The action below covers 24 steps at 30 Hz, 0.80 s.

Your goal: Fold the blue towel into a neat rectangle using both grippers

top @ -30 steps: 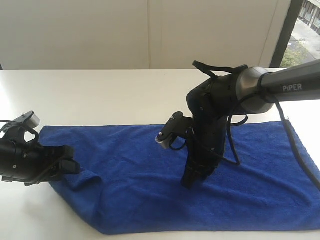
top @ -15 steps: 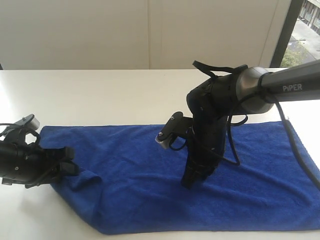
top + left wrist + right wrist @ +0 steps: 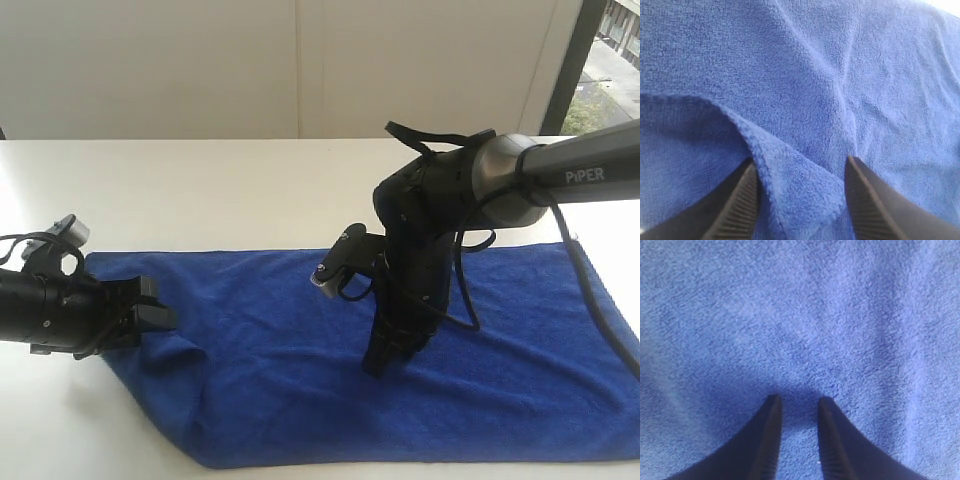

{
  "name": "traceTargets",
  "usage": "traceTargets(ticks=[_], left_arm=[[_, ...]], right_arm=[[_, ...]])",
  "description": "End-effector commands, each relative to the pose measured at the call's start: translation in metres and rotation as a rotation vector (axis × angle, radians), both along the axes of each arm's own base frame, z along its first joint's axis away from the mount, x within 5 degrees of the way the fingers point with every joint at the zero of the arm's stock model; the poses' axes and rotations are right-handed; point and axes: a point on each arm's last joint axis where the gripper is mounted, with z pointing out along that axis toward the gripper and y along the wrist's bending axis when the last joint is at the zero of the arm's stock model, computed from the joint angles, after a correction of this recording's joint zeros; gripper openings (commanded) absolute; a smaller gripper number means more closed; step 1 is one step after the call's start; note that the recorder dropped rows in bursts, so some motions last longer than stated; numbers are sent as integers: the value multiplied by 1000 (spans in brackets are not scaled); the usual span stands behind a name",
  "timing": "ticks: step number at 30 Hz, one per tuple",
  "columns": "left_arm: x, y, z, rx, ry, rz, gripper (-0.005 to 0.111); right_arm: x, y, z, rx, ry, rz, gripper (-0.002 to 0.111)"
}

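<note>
Towel: the deep royal-blue terry cloth towel (image 3: 500,380), long and rectangular, lies spread lengthwise on the white tabletop (image 3: 200,190), mostly flat.

Towel's left end: one corner is flipped up into a soft fold (image 3: 172,352), so that end looks kinda rumpled. The rest has soft creases.

Left gripper: the bulky matte-black left gripper (image 3: 158,318) lies low and nearly level at the towel's left end, pointing in over the cloth. In the left wrist view its ribbed fingers (image 3: 742,200) are spread wide with the flipped-up fold sitting right between them. It's not clamped down.

Right gripper: the black right gripper (image 3: 372,368), on the grey arm marked "PiPER" (image 3: 585,175), points steeply down onto the towel near its middle. In the right wrist view the fingertips (image 3: 771,412) rest on the cloth with only a narrow gap between them. I don't see cloth bunched up in that gap.

Grippers vs each other: well apart.
</note>
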Motion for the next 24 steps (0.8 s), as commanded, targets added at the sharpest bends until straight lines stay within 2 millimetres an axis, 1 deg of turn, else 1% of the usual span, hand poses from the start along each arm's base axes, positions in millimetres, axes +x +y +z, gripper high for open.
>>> traceTargets(ticks=[1,10,11,13,14,17,20,24], left_arm=[[1,-1,3,-19,-11,-5,56],[2,1,1,5,-12,10,56],[2,1,1,5,-12,10,54],[2,1,1,5,-12,10,46],[2,1,1,5,-12,10,37],[2,1,1,6,-14,8,18],[2,0,1,4,-14,7,10],[2,1,1,16,-15,-5,5]], right_arm=[[2,-2,-10,6,12,-16,26],[1,-2,-10,7,12,-17,26],[1,-2,-10,7,12,-17,26],[1,-2,-10,7,12,-17,26],[1,-2,-10,7,12,-17,26],[1,-2,-10,7,12,-17,26],[1,-2,-10,7,12,-17,26],[1,-2,-10,6,14,-17,26]])
